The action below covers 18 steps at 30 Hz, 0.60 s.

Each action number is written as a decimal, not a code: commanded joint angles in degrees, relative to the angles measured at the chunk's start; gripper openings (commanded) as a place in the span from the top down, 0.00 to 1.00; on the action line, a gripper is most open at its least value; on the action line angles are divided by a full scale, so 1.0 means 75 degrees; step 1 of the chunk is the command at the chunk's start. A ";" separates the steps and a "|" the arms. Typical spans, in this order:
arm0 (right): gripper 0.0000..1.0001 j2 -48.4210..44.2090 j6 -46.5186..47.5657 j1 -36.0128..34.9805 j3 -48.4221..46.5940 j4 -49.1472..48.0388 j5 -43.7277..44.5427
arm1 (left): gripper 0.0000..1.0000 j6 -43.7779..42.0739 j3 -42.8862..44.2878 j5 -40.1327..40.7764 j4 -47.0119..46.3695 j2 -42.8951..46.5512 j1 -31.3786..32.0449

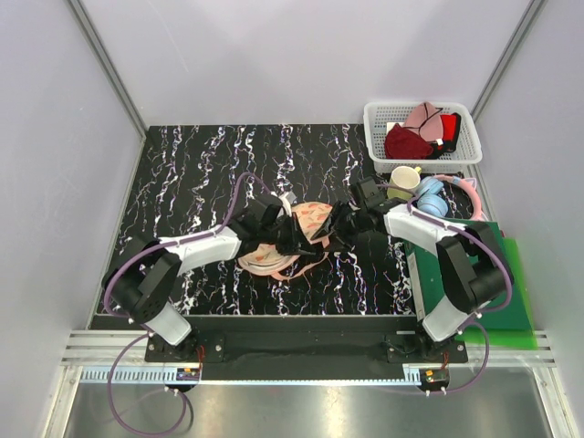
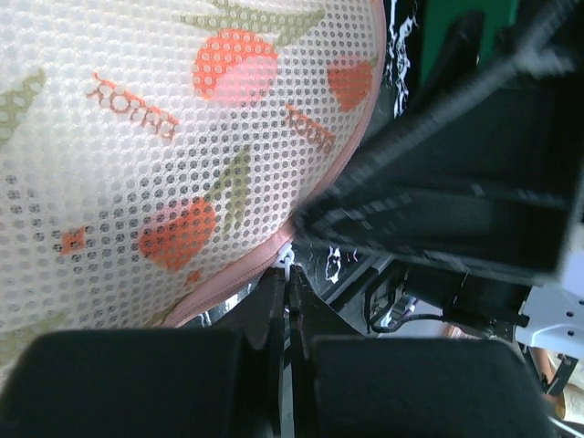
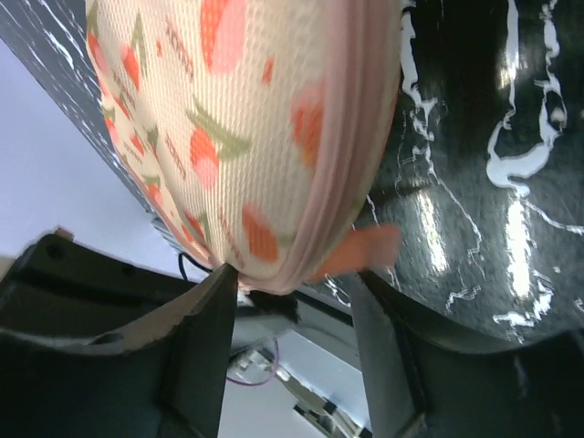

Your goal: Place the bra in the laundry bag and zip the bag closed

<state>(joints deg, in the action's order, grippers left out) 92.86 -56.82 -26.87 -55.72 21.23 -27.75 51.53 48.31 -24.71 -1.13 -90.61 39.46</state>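
Plain pale grey walls [image 1: 274, 55] with slim metal corner posts [image 1: 108, 68] close in a black table [image 1: 182, 164] veined in white, glossy under the light, with an aluminium rail [image 1: 96, 344] along its near edge.

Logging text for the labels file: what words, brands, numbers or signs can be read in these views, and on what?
Nothing reads with certainty.
On the laundry bag, orange lettering: a short word in capitals, repeated across the print and broken up by the mesh; not legible.
Same print in the right wrist view: too blurred.
Top view: no text large enough to read.
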 commanded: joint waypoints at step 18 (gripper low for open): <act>1.00 0.1528 0.1992 0.1110 -0.0865 -0.0254 -0.0777 | 1.00 -0.0764 -0.2585 0.0400 0.1389 0.2904 -0.1194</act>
<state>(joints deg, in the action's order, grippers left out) 101.89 -53.49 -21.17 -56.73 17.02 -33.21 48.88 32.29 -23.16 3.09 -75.33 34.46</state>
